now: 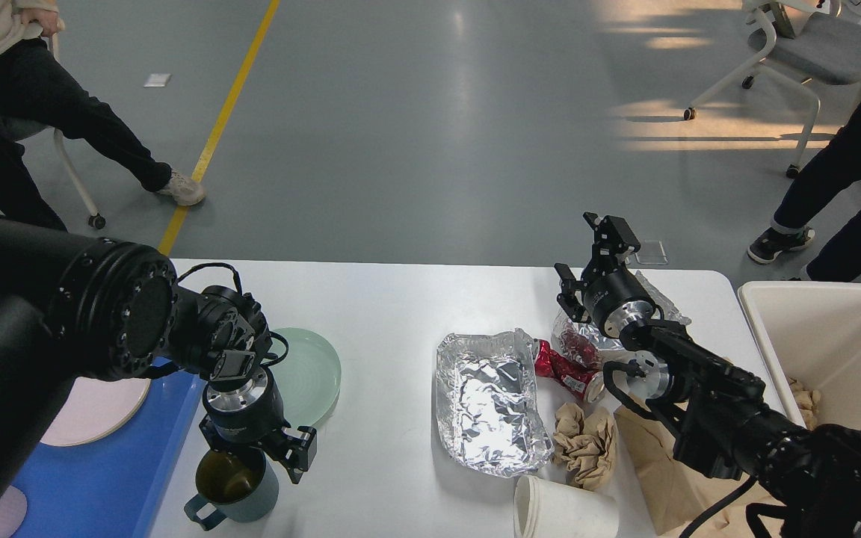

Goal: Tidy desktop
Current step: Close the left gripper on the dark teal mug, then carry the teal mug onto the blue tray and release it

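Across the head view, the white table (400, 314) spreads out below, fixed and rigid, not something to lift; tidying it means taking away the litter on it. On its left edge sits a blue tray (113, 463) with a pale plate (98, 411), and just beside it a green plate (315, 373). The left end effector (262, 448) hangs over a dark mug (232, 486), its fingers at the rim, but whether they are apart or clamped I cannot tell. The right end effector (587, 258) hovers with fingers apart above crinkled clear wrap (655, 299) and a red wrapper (569, 370). A foil tray (486, 400), crumpled brown paper (587, 444) and a white paper cup (565, 512) lie nearby: all probably light, soft and easily crushed, best pinched at a raised fold or rim. A cream bin (830, 344) stands at the right.
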Available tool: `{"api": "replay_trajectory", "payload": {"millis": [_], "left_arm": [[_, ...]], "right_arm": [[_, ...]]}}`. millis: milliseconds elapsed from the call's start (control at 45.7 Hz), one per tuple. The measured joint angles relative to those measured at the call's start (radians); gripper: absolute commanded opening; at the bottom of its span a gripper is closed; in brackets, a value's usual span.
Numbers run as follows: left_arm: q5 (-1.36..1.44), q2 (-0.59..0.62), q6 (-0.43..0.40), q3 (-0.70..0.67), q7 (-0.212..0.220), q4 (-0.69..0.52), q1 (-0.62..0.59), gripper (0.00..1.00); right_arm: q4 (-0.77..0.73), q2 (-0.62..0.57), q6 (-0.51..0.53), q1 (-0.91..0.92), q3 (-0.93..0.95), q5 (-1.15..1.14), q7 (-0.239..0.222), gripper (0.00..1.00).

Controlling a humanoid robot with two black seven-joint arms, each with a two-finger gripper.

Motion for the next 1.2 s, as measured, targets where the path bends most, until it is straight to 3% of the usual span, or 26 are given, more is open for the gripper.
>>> {"api": "replay_trajectory", "payload": {"millis": [66,460,657,788,1007,1204], "left_arm": [[0.000,0.000,-0.019,0.000,-0.001,0.000,-0.002,0.00],[-0.001,0.008,-0.157,0.004,-0.002,-0.003,-0.018,0.00],[-0.001,0.014,-0.293,0.004,-0.005,-0.007,-0.050,0.00],[-0.001,0.018,-0.316,0.008,-0.006,-0.021,-0.087,0.00],[0.003,0.068,-0.319,0.024,-0.002,-0.085,-0.220,0.00],[0.005,0.203,-0.319,0.090,-0.001,-0.162,-0.412,0.00]], "right_arm": [[0.000,0.000,0.000,0.000,0.000,0.000,0.000,1.00],[0.000,0.000,0.000,0.000,0.000,0.000,0.000,1.00],[0.000,0.000,0.000,0.000,0.000,0.000,0.000,1.00],[0.000,0.000,0.000,0.000,0.000,0.000,0.000,1.00],[0.000,0.000,0.000,0.000,0.000,0.000,0.000,1.00],[0.000,0.000,0.000,0.000,0.000,0.000,0.000,1.00]]}}
